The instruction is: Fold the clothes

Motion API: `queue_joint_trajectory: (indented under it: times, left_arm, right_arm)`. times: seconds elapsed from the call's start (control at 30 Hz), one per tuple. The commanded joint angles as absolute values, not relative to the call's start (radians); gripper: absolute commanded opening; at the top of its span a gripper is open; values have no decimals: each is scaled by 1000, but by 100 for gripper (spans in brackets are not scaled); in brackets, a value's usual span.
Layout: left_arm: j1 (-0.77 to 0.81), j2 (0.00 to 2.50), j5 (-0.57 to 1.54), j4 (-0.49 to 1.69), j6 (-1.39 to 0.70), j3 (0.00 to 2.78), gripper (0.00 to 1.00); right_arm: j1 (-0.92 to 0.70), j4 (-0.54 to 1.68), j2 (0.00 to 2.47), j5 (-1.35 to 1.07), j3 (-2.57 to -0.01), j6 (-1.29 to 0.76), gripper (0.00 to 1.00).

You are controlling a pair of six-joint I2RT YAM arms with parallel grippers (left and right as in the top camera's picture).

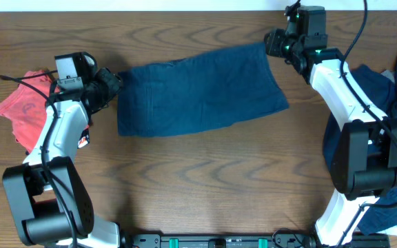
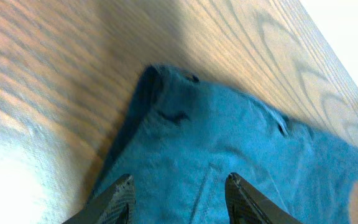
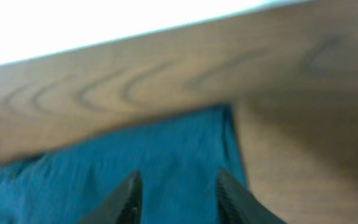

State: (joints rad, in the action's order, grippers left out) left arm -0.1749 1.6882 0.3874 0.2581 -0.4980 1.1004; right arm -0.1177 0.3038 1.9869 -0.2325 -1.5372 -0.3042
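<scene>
- The left gripper (image 2: 179,180) fills the bottom of its wrist view. Its jaws stand apart, with the navy garment (image 2: 241,143) lying flat between them and nothing clamped.
- The right gripper (image 3: 178,174) sits low in its own blurred view. Its jaws are also apart, over the same blue cloth near one of its corners.
- From overhead, the navy garment lies flat as a wide, slightly slanted rectangle on the far middle of the bench (image 1: 198,186).
- The left gripper is at the garment's left edge and the right gripper at its far right corner.
- A seam and small loops show near the corner in the left wrist view.
- A heap of blue clothes (image 1: 381,86) lies at the right edge of the bench, partly under the right arm.
- A red cloth (image 1: 23,107) lies crumpled at the left edge, beside the left arm.
</scene>
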Motion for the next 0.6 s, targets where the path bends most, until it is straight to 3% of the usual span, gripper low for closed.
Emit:
queue_joint_trajectory:
  times: [0.0,0.07,0.17,0.27,0.57]
  left_arm:
    - [-177,1665,460,340,-495,1109,49]
    - [-178,1668,441,422,-479,1107,55]
    - [-178,1671,369,508,-479,1097,78]
    - [-178,1682,354,521,-446,1076,90]
    - [-178,1831,358,413,-360,1055,93]
  right_arm:
    - [-120,382,1963,-383,-1551,-207,27]
    - [-134,476,1971,-393,-1550,-143,25]
    - [-160,579,1990,-368,-1549,-57,22]
    - [-186,654,2017,-268,-1548,-44,20]
    - [-199,764,2087,-130,-1547,-47,21]
